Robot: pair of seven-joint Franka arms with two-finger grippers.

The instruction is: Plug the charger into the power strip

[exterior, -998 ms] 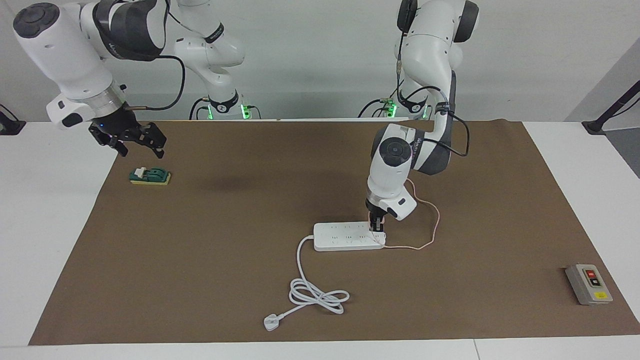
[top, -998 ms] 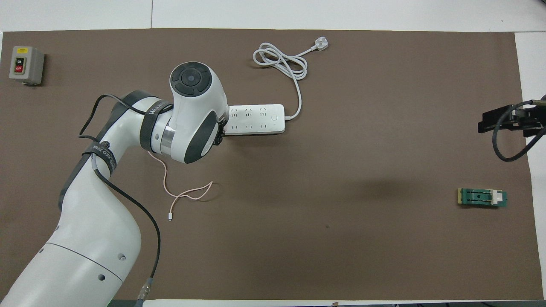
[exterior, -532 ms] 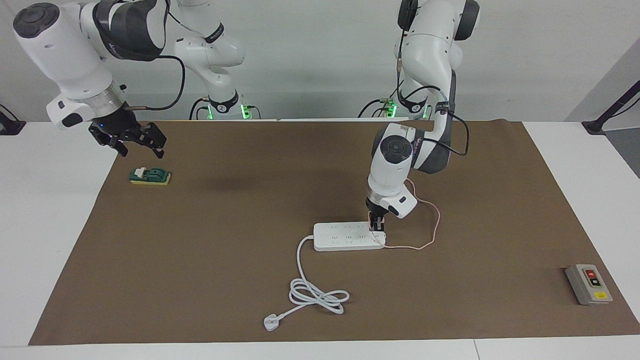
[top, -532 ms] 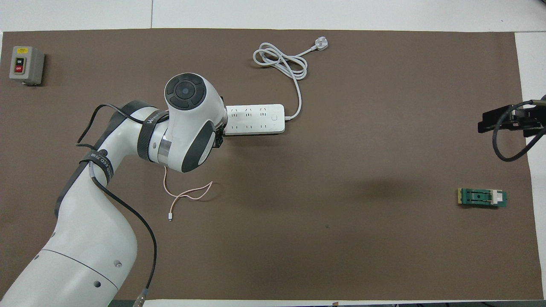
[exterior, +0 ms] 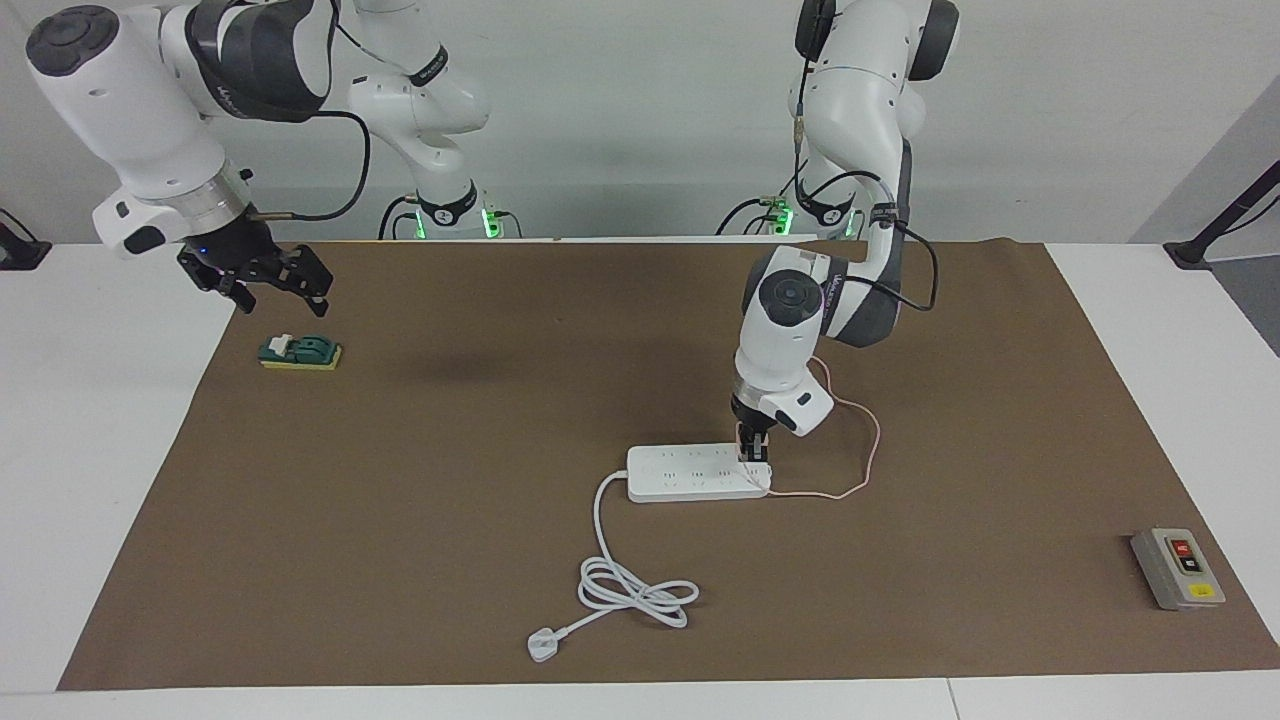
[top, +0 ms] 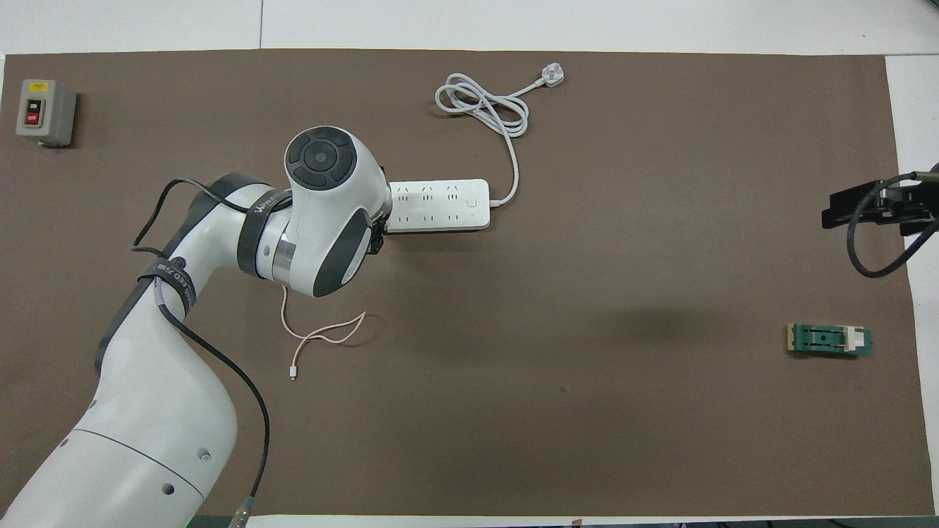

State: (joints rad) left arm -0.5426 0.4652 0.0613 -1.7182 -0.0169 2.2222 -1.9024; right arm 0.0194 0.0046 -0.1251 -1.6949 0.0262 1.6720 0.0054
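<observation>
The white power strip [exterior: 690, 472] [top: 440, 205] lies mid-mat. My left gripper [exterior: 753, 450] points straight down onto the strip's end toward the left arm's side. It is shut on the charger [exterior: 758, 470], a small pale cube sitting on that end of the strip. The charger's thin pink cable [exterior: 868, 455] [top: 323, 334] loops over the mat nearer to the robots. In the overhead view the left wrist covers the charger and the fingers. My right gripper [exterior: 272, 293] [top: 843, 209] waits open in the air over the mat's edge at the right arm's end.
The strip's thick white cord [exterior: 635, 590] [top: 484, 106] coils farther from the robots and ends in a flat plug [exterior: 543, 645] [top: 552, 74]. A grey button box [exterior: 1177, 568] [top: 44, 111] sits toward the left arm's end. A green block [exterior: 300, 352] [top: 829, 340] lies beside the right gripper.
The left wrist has shifted slightly over the strip's end while the gripper stays on the charger. The right arm has not moved.
</observation>
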